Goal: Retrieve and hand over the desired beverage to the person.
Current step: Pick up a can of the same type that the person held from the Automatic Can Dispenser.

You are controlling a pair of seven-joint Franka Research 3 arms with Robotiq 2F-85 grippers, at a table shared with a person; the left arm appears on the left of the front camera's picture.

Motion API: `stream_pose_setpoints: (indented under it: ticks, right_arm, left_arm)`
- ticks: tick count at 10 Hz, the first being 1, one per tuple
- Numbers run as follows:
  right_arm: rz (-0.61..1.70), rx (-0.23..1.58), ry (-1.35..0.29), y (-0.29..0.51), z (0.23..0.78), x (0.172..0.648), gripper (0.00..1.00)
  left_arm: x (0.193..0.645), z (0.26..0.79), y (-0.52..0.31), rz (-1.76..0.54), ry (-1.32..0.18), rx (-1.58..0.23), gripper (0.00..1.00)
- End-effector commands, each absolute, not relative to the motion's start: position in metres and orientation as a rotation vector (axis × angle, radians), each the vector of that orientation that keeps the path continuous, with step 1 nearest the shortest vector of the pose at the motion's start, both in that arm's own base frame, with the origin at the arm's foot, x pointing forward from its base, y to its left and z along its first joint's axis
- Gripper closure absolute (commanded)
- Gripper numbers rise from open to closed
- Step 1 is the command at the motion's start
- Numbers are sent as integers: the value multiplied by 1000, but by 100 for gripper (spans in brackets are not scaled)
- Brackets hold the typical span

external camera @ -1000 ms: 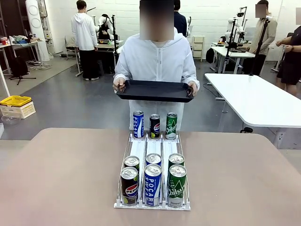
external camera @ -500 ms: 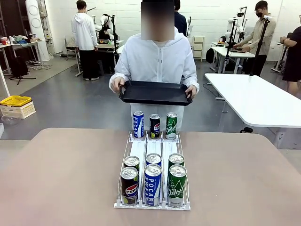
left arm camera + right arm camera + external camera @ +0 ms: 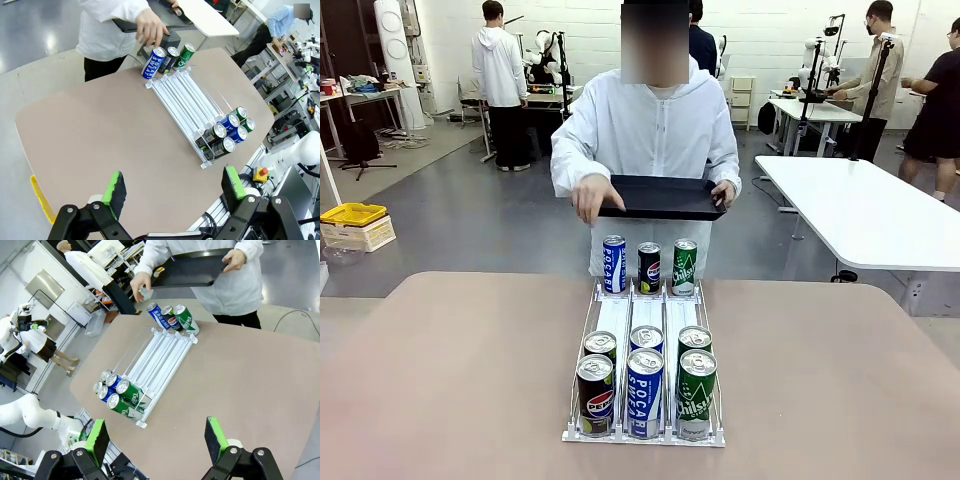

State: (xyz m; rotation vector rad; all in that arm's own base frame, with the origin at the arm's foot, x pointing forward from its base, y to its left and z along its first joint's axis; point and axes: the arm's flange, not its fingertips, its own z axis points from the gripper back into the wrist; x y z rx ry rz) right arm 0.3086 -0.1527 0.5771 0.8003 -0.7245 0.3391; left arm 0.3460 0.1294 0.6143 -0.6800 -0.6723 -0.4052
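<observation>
Left robot hand (image 3: 174,176): spread wide, empty, held high and angled down at the counter (image 3: 90,135). Right robot hand (image 3: 157,426): likewise wide, empty, well apart from the cans (image 3: 645,385). Progress: apparently none, no can lifted. Nine cans sit in the clear rack (image 3: 645,315), six at the robot's end and three at the far end. Person (image 3: 655,130) holds a black tray (image 3: 665,197) one-handed. Their free hand (image 3: 586,200) hovers above the far Pocari Sweat can (image 3: 613,264), perhaps the choice. Outstanding: grasp, lift, deliver.
</observation>
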Motion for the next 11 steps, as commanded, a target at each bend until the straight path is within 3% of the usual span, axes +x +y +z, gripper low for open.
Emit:
stream_pose_setpoints:
  ticks: [1,11]
  right_arm:
    - [349,819,-745,-153,577,312,0]
    - [349,819,-745,-153,577,312,0]
  left_arm:
    - [347,615,132,-425,-684,-689,0]
    - [347,615,132,-425,-684,-689,0]
